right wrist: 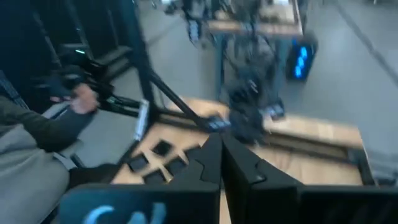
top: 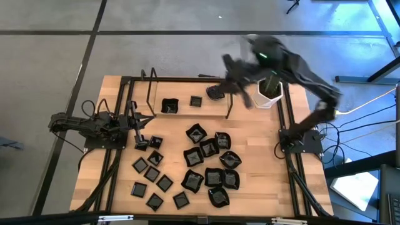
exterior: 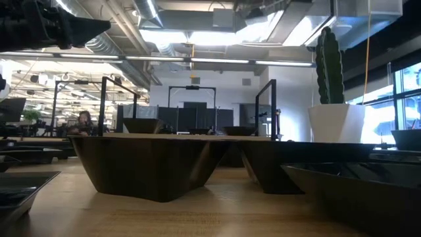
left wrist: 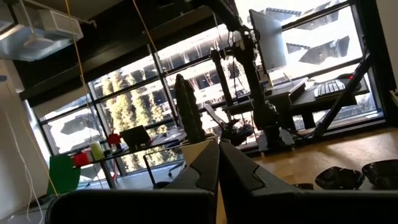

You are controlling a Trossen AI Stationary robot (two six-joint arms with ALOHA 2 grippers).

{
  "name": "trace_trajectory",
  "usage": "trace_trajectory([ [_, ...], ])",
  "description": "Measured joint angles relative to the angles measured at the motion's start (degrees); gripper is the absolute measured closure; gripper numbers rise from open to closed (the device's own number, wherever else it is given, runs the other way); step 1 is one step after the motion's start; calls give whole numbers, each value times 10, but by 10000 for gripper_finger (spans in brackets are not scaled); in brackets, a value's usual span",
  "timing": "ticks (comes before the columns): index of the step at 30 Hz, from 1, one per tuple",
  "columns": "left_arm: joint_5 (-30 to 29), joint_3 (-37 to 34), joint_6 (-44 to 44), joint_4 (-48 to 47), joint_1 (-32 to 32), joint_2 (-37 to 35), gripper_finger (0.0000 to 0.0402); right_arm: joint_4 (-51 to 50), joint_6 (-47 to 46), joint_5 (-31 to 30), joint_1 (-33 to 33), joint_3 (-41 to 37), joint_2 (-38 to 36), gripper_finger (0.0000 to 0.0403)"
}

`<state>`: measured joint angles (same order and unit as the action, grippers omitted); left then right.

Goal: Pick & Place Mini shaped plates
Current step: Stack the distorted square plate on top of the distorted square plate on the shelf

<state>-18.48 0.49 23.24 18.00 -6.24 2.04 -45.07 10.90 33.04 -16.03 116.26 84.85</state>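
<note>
We are holding our right end effector [top: 215, 92] over the far edge of the desk [top: 256, 162], just beside the white cactus pot [top: 270, 94], its fingers [right wrist: 239, 168] pressed together. Whether a dish is pinched between them we cannot tell; a dark shape shows right under it in the high view, which is a plate lying on the wood. We judge that this far strip is serving as the drop zone, since three mini shaped plates are already lying there apart from the rest: a raised-rim square [top: 169, 105], a little flat square [top: 195, 100] and a wavy dish.

Our left end effector [top: 141, 142] is waiting raised at the left side, fingers [left wrist: 208, 168] together and holding nothing, beside the flat squares.

The remaining plates are lying nearer us in two loose groups, likely a supply sorted by shape. We are counting about ten little flat squares [top: 156, 175] on the left and about ten larger wavy or raised-rim dishes [top: 209, 169] in the middle, several touching.
</note>
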Motion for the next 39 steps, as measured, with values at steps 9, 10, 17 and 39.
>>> trace_trajectory([
  [9, 0, 0, -1, 0, 0, 0, 400, 182, -30, -117, 115, -407, -292, 400],
  [10, 0, 0, -1, 0, 0, 0, 400, 208, -34, -122, 114, -454, -324, 400],
  [17, 0, 0, -15, 2, 0, 0, 397, 387, -51, -123, 83, -740, -476, 400],
  [39, 0, 0, -11, 3, 0, 0, 395, 848, -90, -39, 59, -1125, -485, 400],
])
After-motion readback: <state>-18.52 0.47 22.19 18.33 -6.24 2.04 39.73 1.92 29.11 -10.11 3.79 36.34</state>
